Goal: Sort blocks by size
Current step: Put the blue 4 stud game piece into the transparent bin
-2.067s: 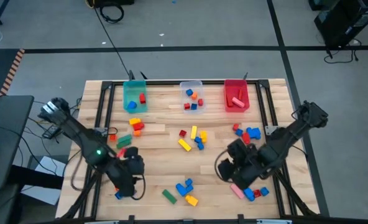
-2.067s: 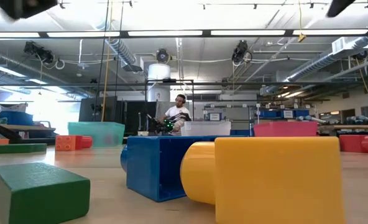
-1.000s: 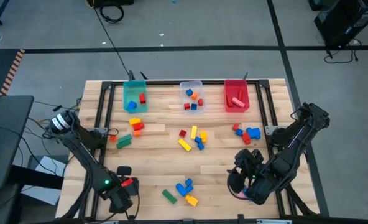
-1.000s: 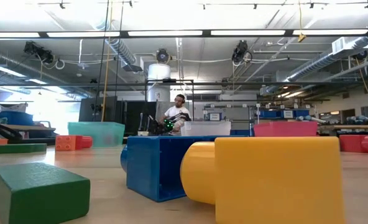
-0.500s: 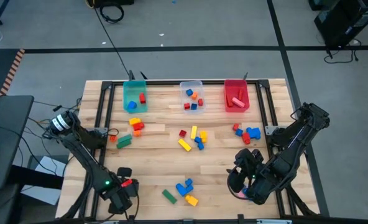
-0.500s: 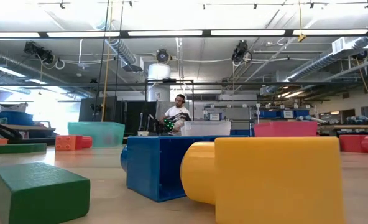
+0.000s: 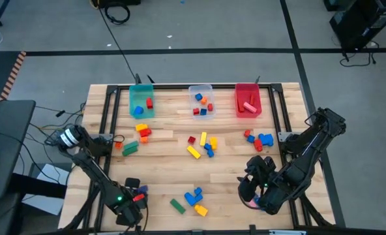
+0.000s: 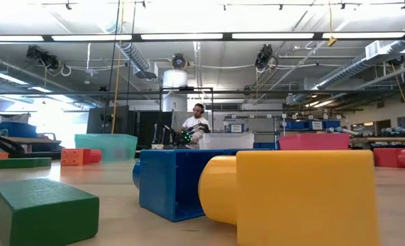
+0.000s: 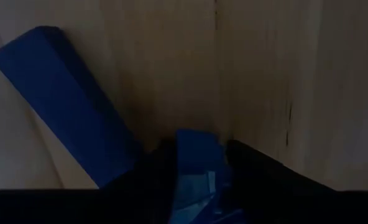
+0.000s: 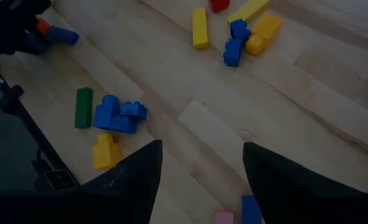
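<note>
High view. Three bins sit in a row at the table's far edge. The teal bin [image 7: 141, 102] holds a blue and a red block. The clear bin [image 7: 201, 92], right of the teal one, holds several small blocks: blue, orange, red. The red bin [image 7: 247, 100], right of the clear one, holds a pink bar. Loose blocks [image 7: 202, 145] are scattered on the wood nearer than the clear bin: a central cluster, an orange, red and green group nearer than the teal bin, a red and blue group nearer than the red bin, and a green, blue and yellow group [image 7: 188, 201] by the near edge. The left gripper [image 7: 133, 196] is low, at the near edge on the teal bin's side. The right gripper [image 7: 257, 190] is at the near edge on the red bin's side, over a pink bar.

Low view. Green block [image 8: 42, 207], blue block [image 8: 168, 181] and yellow block [image 8: 298, 195] up close; the three bins behind them. A person [image 8: 196, 126] is seated in the room beyond.

Left wrist view. The fingers are narrowly closed on a small blue block [image 9: 196, 163]; a blue bar [image 9: 66, 102] lies just beside it on the wood.

Right wrist view. The fingers stand wide apart, nothing between them, above the table.
</note>
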`<control>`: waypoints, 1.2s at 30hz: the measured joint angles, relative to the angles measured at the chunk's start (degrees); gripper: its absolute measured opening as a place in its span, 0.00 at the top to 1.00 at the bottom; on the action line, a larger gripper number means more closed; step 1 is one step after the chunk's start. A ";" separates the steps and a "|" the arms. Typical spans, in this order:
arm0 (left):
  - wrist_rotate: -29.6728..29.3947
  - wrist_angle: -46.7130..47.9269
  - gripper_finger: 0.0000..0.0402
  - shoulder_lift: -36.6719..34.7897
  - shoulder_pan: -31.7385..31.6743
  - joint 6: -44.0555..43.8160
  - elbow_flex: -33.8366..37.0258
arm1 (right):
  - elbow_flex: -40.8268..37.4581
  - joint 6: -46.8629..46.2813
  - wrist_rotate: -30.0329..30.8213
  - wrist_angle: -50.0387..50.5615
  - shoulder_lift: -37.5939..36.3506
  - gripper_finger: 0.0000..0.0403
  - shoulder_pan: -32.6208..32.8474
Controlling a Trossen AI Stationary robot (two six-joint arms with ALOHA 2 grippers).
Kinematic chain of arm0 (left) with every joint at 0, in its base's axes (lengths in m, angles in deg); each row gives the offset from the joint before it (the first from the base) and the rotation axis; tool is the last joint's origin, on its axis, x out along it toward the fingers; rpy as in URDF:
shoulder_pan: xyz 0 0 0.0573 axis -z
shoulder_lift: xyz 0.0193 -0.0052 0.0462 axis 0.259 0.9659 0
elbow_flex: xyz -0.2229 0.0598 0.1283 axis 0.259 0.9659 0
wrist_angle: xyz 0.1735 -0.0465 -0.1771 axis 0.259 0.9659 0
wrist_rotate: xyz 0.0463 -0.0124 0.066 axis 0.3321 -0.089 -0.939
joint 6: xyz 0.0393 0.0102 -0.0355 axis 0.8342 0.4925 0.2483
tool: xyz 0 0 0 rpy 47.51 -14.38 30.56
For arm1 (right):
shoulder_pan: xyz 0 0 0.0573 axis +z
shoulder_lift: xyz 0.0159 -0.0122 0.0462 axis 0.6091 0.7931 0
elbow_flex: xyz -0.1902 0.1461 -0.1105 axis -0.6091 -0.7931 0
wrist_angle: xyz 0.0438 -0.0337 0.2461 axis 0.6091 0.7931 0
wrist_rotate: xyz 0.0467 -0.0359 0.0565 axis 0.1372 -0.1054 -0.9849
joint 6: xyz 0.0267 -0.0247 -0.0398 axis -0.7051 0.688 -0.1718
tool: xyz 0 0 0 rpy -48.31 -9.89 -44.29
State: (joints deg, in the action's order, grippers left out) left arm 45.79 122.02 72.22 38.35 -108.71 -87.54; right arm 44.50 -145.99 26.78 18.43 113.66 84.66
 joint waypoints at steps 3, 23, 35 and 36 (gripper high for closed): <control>0.00 1.15 0.66 0.19 0.00 0.13 -0.84 | -0.02 -0.02 -0.01 0.00 0.00 0.41 0.00; -17.84 3.15 0.77 -3.46 -4.68 -10.29 -17.67 | -5.88 0.99 2.99 -4.34 0.00 0.43 5.26; -18.29 6.25 0.77 -3.48 -24.08 -5.05 -27.18 | -29.46 -1.31 -1.18 -36.27 -3.92 0.43 9.36; -17.52 6.21 0.77 -3.48 -25.96 -3.52 -27.66 | -31.32 -1.34 -1.19 -38.40 -4.90 0.43 9.29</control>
State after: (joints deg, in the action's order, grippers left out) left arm 28.27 128.23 68.74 12.40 -112.23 -115.20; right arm 13.17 -147.33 25.59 -19.97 108.76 93.95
